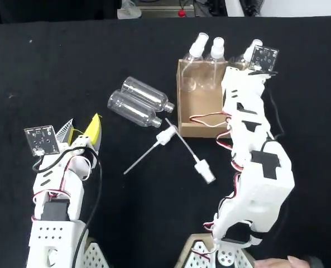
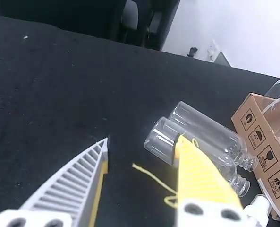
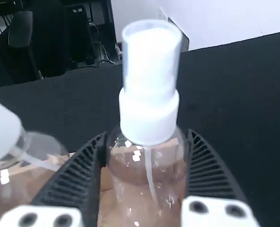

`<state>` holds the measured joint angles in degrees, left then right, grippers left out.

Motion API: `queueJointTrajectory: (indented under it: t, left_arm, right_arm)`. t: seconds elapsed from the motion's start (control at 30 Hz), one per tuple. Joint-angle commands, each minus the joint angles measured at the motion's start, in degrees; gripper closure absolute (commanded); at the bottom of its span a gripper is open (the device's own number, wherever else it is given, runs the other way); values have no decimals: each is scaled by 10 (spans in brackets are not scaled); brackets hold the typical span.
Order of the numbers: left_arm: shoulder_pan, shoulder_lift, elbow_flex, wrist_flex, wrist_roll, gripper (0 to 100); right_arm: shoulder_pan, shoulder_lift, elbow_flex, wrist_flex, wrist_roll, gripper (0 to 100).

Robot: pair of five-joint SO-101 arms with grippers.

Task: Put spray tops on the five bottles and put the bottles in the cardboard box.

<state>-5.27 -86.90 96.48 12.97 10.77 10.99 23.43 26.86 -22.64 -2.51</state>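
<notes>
Seemingly three bottles point(image 1: 196, 62) in box point(image 1: 180, 107), two outside

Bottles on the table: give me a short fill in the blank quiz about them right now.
___ uncapped bottles lie on the table, left of the cardboard box.
___ loose spray tops lie near them.
The right gripper is shut on a capped bottle; the left gripper is ___.
Missing: two; two; open.

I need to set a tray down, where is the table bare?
Bare: the table left of the lying bottles, beyond the left arm; also right of the right arm. Crowded among bottles, spray tops and box.
</notes>
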Motion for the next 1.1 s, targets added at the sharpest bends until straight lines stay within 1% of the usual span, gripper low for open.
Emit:
queueJointTrajectory:
  t: [0.0, 0.1, 0.23, 0.3, 0.67, 0.9, 1.07]
  left_arm:
    - [-3, 3, 13, -10, -3, 777]
    - [-3, 3, 13, -10, -3, 777]
    - [-3, 3, 13, -10, -3, 777]
    - [-3, 3, 13, -10, -3, 777]
    - [-3, 3, 13, -10, -3, 777]
    - [-3, 3, 13, -10, -3, 777]
    - [-3, 3, 13, -10, -3, 777]
  right_arm:
    - [-15, -4, -16, -7, -4, 806]
    - [-15, -4, -16, -7, -4, 779]
    - [-15, -6, -14, 11, -7, 660]
    - [-15, -7, -15, 36, -8, 629]
    - [-15, -11, -15, 44, -8, 626]
    - [-12, -75, 9, 54, -8, 627]
    - [-15, -111, 24, 116, -9, 627]
